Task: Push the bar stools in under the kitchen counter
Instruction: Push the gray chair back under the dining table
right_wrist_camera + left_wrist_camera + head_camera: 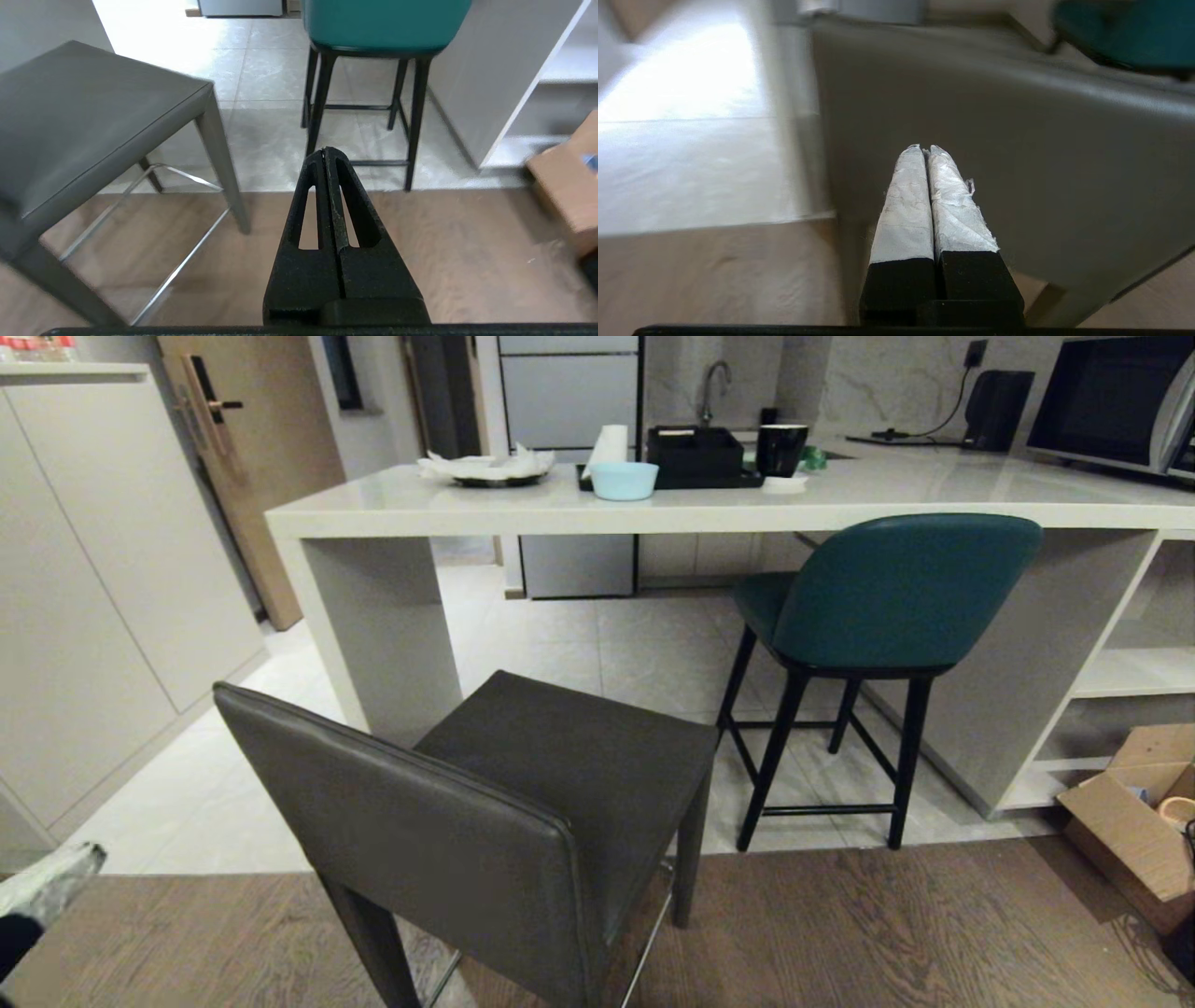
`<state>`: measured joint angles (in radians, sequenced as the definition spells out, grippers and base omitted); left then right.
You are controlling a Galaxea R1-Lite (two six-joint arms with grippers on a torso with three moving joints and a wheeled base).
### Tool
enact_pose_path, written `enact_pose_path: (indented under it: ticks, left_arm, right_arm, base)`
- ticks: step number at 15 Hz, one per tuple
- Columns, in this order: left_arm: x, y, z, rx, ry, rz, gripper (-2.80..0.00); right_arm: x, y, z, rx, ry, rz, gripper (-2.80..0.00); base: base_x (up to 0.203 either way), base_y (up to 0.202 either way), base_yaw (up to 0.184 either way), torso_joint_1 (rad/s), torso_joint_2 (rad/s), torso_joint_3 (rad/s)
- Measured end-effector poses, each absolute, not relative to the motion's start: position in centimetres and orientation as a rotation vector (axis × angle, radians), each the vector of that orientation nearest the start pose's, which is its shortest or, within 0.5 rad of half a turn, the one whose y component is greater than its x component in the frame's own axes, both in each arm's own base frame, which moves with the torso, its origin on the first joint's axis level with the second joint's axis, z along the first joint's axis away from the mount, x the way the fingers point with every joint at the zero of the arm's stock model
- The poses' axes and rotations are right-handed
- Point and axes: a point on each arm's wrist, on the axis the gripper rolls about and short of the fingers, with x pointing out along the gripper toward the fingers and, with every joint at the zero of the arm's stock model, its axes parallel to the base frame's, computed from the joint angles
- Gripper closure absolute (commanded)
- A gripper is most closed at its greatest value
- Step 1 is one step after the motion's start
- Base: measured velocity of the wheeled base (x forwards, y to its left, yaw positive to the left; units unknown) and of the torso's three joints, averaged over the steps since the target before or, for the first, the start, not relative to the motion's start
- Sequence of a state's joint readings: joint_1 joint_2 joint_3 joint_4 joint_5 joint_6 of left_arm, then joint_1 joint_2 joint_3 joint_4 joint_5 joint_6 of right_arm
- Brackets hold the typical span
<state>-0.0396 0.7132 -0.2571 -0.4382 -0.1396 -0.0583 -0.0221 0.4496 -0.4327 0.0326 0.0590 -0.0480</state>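
A kitchen floor, dark wood planks nearest and pale tiles beyond. The left gripper (927, 149), closed and empty, points at the back of the dark grey leather stool (523, 784), pulled out near the robot. The right gripper (325, 151) is closed and empty too. Farther off, the teal curved-back stool (887, 588) sits partly under the cream-white stone desk (560, 509).

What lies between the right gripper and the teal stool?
Only bare floor. In the right wrist view the shut right gripper points at the teal stool across wood flooring, then pale tile. The grey stool stands off to the side.
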Motion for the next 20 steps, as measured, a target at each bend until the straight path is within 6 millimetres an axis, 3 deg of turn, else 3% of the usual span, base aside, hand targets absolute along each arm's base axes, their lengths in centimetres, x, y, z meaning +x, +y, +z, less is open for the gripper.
enact_pose_path:
  ticks: [2, 5, 7, 10, 14, 20]
  left_arm:
    - [9.8, -1.1, 18.8, -0.064, 0.052, -0.319, 0.00]
    - [12.8, -1.8, 17.9, -0.079, 0.138, -0.503, 0.00]
    - [13.4, -2.1, 17.0, -0.095, 0.195, -0.599, 0.00]
    - [12.5, -3.5, 15.7, -0.091, 0.248, -0.791, 0.00]
    - [12.0, -5.5, 15.7, -0.061, 0.259, -0.954, 0.00]
    - [15.7, -8.6, 16.3, 0.038, 0.226, -0.931, 0.00]
  right_arm:
    - [3.2, 0.0, 21.1, -0.068, 0.058, 0.024, 0.00]
    - [6.6, 0.3, 21.3, -0.090, 0.143, 0.069, 0.00]
    - [9.0, 0.9, 21.1, -0.099, 0.186, 0.087, 0.00]
    - [11.7, 2.1, 20.7, -0.103, 0.201, 0.067, 0.00]
    - [11.8, 2.5, 18.1, -0.082, 0.298, 0.072, 0.00]
    - [8.7, 1.7, 16.4, -0.051, 0.277, 0.043, 0.00]
  base:
    - [0.000, 0.000, 0.000, 0.000, 0.00, 0.000]
    - [0.000, 0.000, 0.000, 0.000, 0.00, 0.000]
    - [0.000, 0.000, 0.000, 0.000, 0.00, 0.000]
    - [0.000, 0.000, 0.000, 0.000, 0.00, 0.000]
    - [0.000, 0.000, 0.000, 0.000, 0.00, 0.000]
    - [0.000, 0.000, 0.000, 0.000, 0.00, 0.000]
